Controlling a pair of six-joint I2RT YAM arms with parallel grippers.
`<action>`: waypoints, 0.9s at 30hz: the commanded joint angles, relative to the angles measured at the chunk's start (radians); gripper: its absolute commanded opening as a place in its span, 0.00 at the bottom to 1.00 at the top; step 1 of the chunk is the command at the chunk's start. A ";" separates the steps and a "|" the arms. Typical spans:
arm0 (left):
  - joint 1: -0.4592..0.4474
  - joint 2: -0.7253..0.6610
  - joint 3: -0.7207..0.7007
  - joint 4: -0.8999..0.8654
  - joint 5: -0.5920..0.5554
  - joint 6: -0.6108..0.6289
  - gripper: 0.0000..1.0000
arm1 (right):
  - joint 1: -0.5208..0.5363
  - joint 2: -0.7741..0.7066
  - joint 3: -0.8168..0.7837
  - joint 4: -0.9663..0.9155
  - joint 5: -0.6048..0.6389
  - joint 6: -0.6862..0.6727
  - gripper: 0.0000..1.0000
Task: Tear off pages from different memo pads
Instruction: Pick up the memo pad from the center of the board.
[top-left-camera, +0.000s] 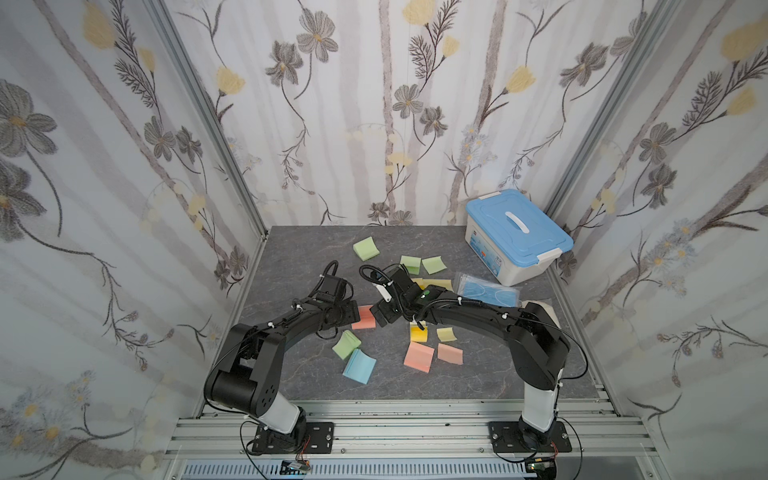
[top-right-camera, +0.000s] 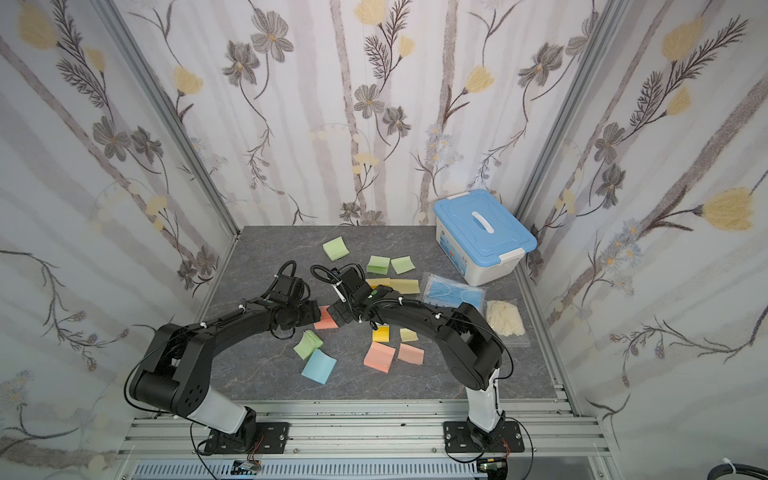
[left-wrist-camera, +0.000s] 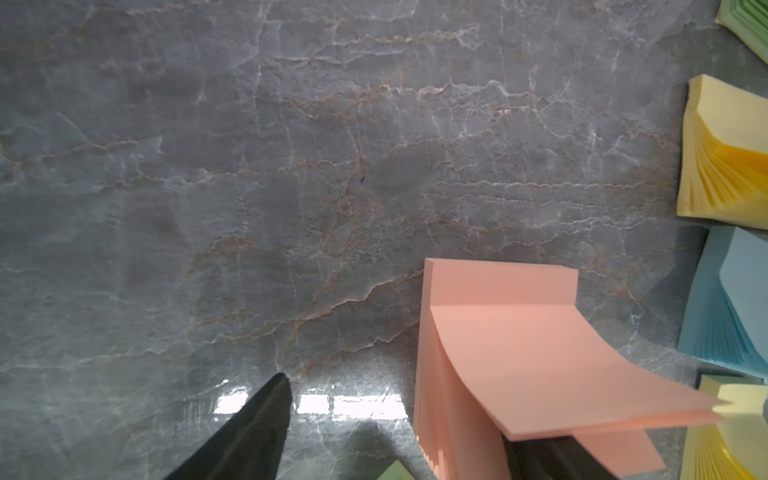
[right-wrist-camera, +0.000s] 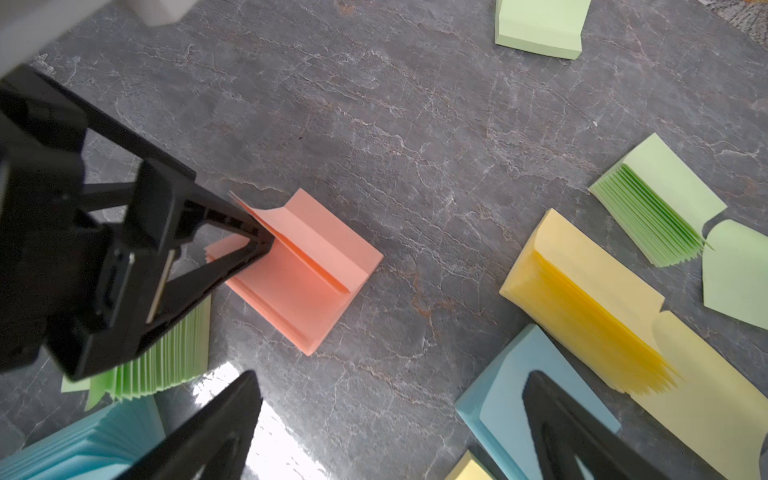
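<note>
Left gripper (left-wrist-camera: 399, 409) has its jaws apart and isn't pinching anything. One finger (left-wrist-camera: 540, 461) is tucked under the curled-up top pages (left-wrist-camera: 561, 365) of the pink pad (left-wrist-camera: 498, 286), and the other is over bare table (left-wrist-camera: 291, 166). Those pages are attached to the pad. Right gripper (right-wrist-camera: 395, 374) is spread wide too and empty, hovering low with one finger over a blue pad (right-wrist-camera: 498, 399). The pink pad sits mid-table between both grippers, with a yellow pad (right-wrist-camera: 582, 282) and a green pad (right-wrist-camera: 665, 195) nearby. Box (top-left-camera: 515, 232) and mask packet (top-left-camera: 488, 291) are at the far right.
</note>
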 joint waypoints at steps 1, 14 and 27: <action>0.004 0.007 0.005 0.016 0.026 -0.007 0.81 | -0.002 0.044 0.048 -0.033 -0.013 0.015 1.00; 0.006 -0.127 -0.047 0.052 0.078 -0.043 0.80 | -0.048 0.037 0.050 -0.048 -0.060 0.069 1.00; 0.005 -0.176 -0.092 0.084 0.082 -0.075 0.80 | -0.049 0.018 0.035 -0.051 -0.068 0.090 1.00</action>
